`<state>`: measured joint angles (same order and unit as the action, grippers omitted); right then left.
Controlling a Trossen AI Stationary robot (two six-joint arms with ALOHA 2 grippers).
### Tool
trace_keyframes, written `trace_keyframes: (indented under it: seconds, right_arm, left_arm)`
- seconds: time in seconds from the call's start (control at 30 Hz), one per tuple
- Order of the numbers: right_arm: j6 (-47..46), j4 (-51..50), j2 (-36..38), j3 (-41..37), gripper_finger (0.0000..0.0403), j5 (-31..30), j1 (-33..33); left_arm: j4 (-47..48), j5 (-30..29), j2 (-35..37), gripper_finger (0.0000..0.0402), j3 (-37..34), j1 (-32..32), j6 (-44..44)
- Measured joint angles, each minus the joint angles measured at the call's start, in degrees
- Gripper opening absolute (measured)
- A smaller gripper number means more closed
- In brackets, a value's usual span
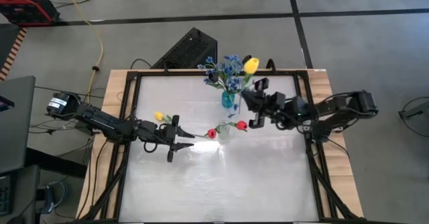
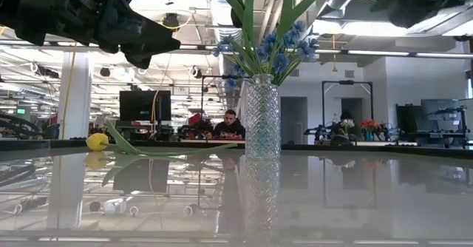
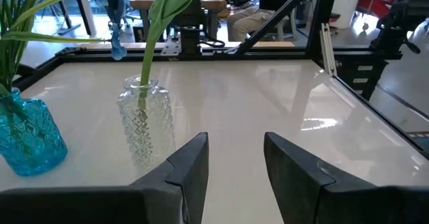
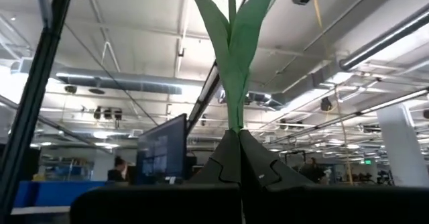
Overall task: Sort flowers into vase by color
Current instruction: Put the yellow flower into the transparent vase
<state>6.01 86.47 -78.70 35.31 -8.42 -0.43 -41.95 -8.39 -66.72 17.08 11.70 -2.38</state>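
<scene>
A translucent blue vase stands near the table's far edge with blue blossoms stuck in it. A clear cut-glass vase holds red tulips. One yellow tulip lies flat on the table. My right gripper, beside the blue vase, is shut on another yellow tulip. My left gripper hovers open, left of the clear vase and just on the near side of the lying tulip. My right gripper pinches the yellow tulip's green stem between its two shut fingers, just below where the long leaves branch off. The fingers come tilted well upward from the table's right, lying across the stem. The stem stands upright above them; its lower end is hidden.
Both vases stand close together in the far middle of the table. A black frame runs round the white table top. The near half of the table is bare. In the low view, a person sits in the room beyond the table.
</scene>
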Motion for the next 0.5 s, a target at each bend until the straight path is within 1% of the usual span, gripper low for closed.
trace_keyframes:
  seconds: [0.07,0.23,0.37,0.5]
  right_arm:
    - [0.44,0.09,-2.17,1.78,0.0015,1.16,0.28]
    - [1.01,0.29,-7.17,3.74,0.0014,1.48,-1.03]
    - [-2.6,3.24,-11.0,3.85,0.0014,1.55,-2.81]
    - [-4.54,3.28,-14.24,4.06,0.0014,2.31,-3.58]
  left_arm:
    - [0.0,-0.02,0.0,0.0132,0.0,0.0,0.38]
    - [0.0,-0.02,0.0,0.0132,0.0,0.0,0.66]
    - [0.01,-0.01,0.0,0.0132,0.0,0.0,0.64]
    - [0.04,-0.02,0.0,0.0132,0.0,0.0,0.67]
